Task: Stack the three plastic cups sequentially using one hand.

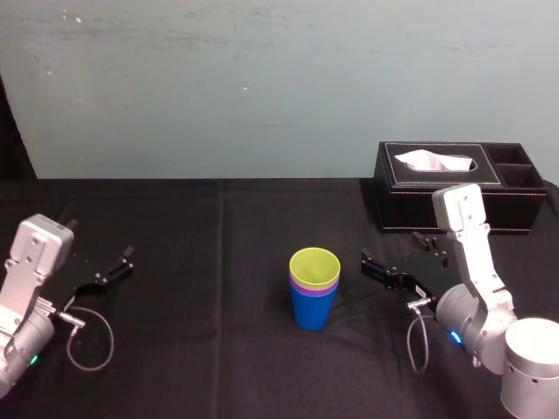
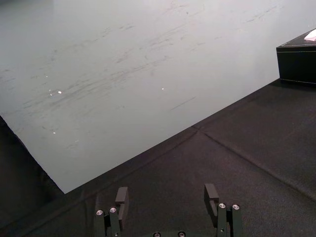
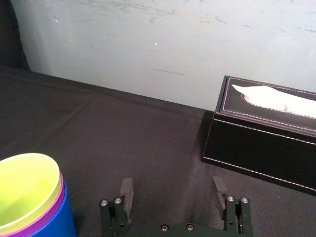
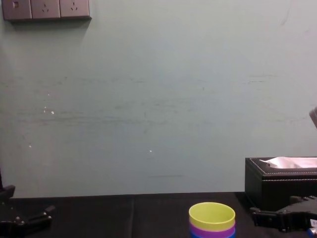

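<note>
The three plastic cups stand nested upright at the middle of the black table: the blue cup (image 1: 314, 309) at the bottom, the purple cup (image 1: 312, 285) showing as a thin band inside it, the yellow-green cup (image 1: 314, 264) on top. They also show in the right wrist view, yellow-green cup (image 3: 24, 185), and in the chest view, yellow-green cup (image 4: 212, 216). My right gripper (image 1: 391, 250) (image 3: 173, 190) hovers just right of the stack, open, with nothing between its fingers and a small gap to the cups. My left gripper (image 1: 109, 269) (image 2: 167, 195) rests open at the far left.
A black leather tissue box (image 1: 454, 188) (image 3: 266, 133) stands at the back right, behind my right arm. A pale wall (image 4: 158, 99) bounds the table's far edge. A cable (image 1: 87, 345) loops by the left wrist.
</note>
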